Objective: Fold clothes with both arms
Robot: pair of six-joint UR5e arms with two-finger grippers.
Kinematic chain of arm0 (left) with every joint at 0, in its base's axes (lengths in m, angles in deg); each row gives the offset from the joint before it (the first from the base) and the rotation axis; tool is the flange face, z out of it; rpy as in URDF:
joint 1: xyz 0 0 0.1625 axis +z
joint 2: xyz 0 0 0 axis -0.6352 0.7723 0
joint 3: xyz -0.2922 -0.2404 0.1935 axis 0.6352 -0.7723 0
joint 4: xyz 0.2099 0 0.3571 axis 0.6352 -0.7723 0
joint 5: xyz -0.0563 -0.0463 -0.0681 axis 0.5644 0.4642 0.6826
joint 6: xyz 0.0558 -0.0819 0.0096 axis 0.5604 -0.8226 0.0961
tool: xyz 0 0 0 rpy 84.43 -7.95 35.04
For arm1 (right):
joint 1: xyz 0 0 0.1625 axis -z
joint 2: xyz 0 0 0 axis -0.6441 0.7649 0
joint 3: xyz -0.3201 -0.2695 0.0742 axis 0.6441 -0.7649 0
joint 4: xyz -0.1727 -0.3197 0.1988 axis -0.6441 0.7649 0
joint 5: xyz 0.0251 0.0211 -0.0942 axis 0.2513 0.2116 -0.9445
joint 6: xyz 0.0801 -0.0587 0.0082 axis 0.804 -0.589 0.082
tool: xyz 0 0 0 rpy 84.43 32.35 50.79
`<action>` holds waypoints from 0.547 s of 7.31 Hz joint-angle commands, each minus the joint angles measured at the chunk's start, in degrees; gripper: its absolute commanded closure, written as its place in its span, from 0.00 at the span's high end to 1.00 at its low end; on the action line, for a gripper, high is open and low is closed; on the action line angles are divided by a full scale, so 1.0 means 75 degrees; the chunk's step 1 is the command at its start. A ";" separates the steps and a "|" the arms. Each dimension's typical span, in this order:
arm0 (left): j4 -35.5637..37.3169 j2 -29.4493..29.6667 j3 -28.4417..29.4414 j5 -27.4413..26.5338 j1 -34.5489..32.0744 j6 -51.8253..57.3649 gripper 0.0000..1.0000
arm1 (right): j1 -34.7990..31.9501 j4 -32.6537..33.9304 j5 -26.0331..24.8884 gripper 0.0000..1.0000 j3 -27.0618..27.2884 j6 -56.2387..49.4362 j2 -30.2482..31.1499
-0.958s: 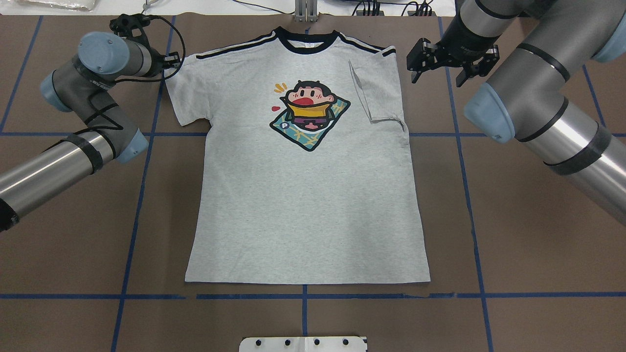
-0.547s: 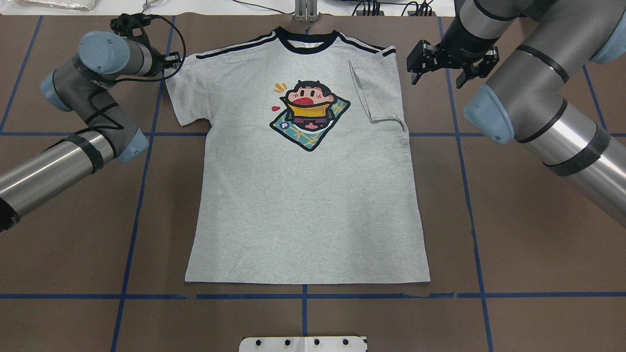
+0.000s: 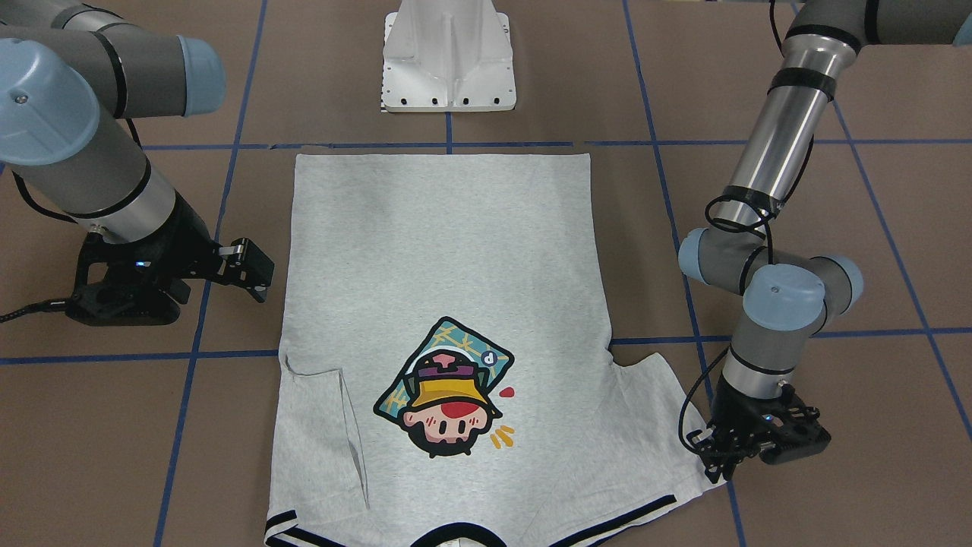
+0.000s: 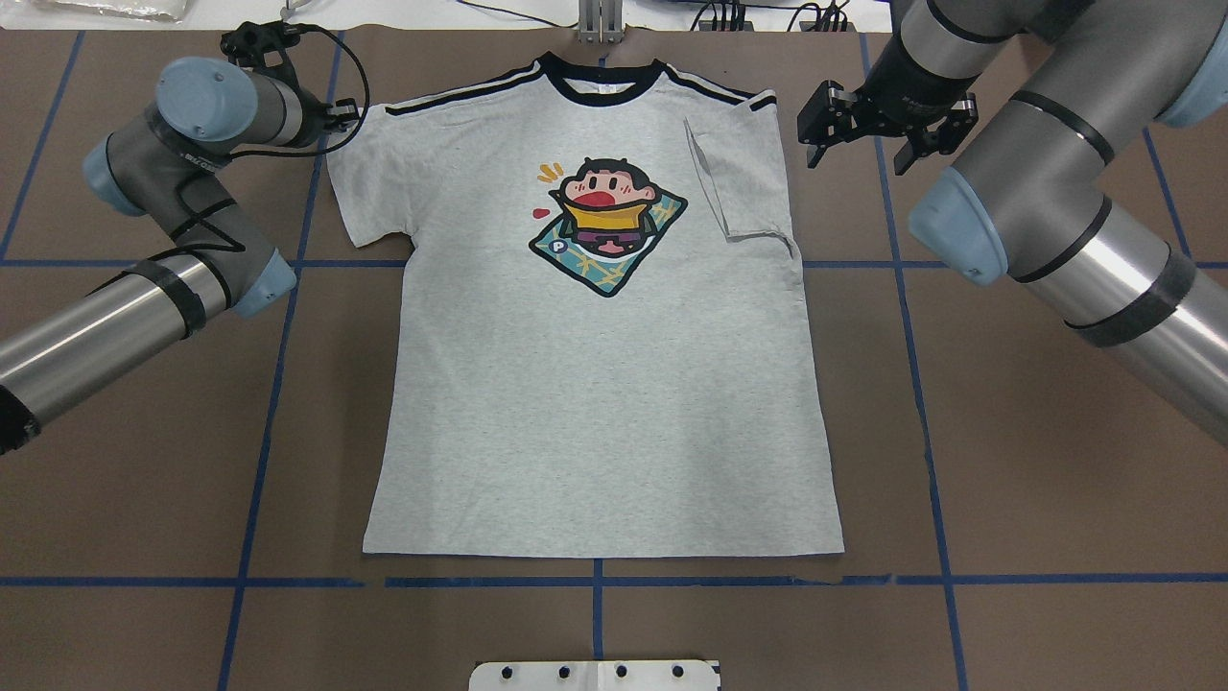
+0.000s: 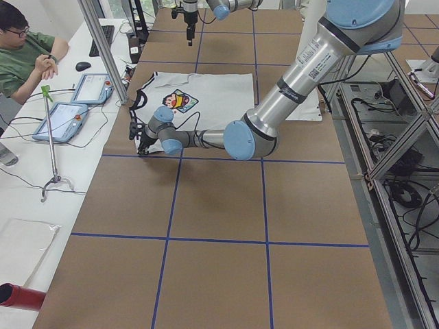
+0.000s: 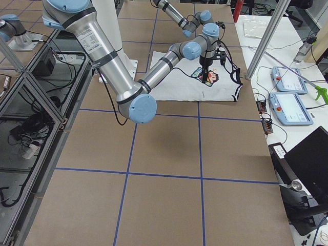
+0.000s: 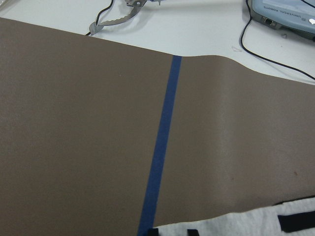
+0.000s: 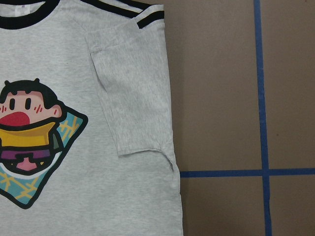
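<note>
The grey T-shirt (image 4: 595,413) lies flat, print (image 4: 607,226) up, with its collar at the far edge. Its sleeve on my right side (image 4: 739,182) is folded in over the body, as the right wrist view (image 8: 133,98) shows. The other sleeve (image 4: 369,182) is spread out. My left gripper (image 4: 338,117) sits low at that sleeve's outer corner (image 3: 715,467) and is still closing on the striped cuff (image 7: 295,222). My right gripper (image 4: 857,161) is open and empty. It hovers just right of the folded sleeve's shoulder, apart from the cloth (image 3: 220,296).
The white pedestal (image 3: 448,61) stands at the near edge behind the shirt's hem. Blue tape lines (image 4: 259,432) cross the brown table. A person (image 5: 27,55) and tablets (image 5: 68,116) are at the bench beyond the collar side.
My left arm has barely moved, and the spread sleeve looks the same. My right gripper has not moved and stays open.
</note>
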 commanded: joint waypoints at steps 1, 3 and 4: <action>0.0027 0.0002 -0.0233 0.0039 -0.0011 -0.0013 0.00 | 0.0004 -0.0004 0.0003 1.00 -0.0012 0.0000 0.0000; 0.0085 -0.0010 -0.0525 0.0132 -0.0105 -0.0013 0.00 | 0.0004 -0.0004 0.0003 1.00 -0.0035 0.0000 0.0000; 0.0086 -0.0033 -0.0550 0.0249 -0.0163 -0.0001 0.00 | 0.0004 -0.0004 0.0003 1.00 -0.0047 0.0000 0.0000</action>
